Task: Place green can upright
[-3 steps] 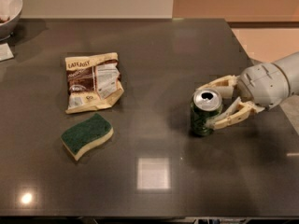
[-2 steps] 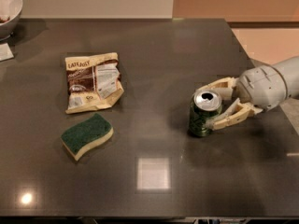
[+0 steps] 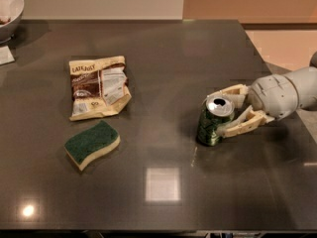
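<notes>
Nearest, at lower left, a sponge (image 3: 91,144) lies on the tabletop (image 3: 163,192). Right of centre, the green can (image 3: 208,128) stands almost upright, leaning slightly, with the pincer (image 3: 218,114) clamped around it. Judging by this, only settling and release remain. Beyond lies a snack bag (image 3: 98,87).

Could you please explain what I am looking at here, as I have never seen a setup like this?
This is a single camera view looking down on a dark table; where the camera is mounted is not known. The pale machine at the right is a robot arm. Its end effector, a two-finger clamp, is closed on a green can, whose bottom is at the table surface and which leans slightly. Lying loose to the left are a snack bag and a green-topped sponge. A bowl shows in the top left corner.
</notes>
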Tool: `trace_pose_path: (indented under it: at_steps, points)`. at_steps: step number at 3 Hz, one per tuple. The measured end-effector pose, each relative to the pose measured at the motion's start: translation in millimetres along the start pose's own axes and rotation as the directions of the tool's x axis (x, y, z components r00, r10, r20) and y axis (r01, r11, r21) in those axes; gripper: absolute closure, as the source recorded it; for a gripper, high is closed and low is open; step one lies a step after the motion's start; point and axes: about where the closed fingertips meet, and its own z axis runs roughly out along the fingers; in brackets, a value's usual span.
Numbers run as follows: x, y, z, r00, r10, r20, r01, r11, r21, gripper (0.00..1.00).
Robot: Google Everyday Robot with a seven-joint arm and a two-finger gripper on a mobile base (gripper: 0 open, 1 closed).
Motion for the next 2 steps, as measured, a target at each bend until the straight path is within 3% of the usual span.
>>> trace_pose_path:
  at_steps: [1,2]
  points:
    - [-5.3,1.9,-1.5,1.000,0.013,-0.022,-0.013,0.9999,0.000,1.00]
    - [-11.3,4.2,-2.5,0.999,0.028,-0.042,-0.028,0.9996,0.005,0.82]
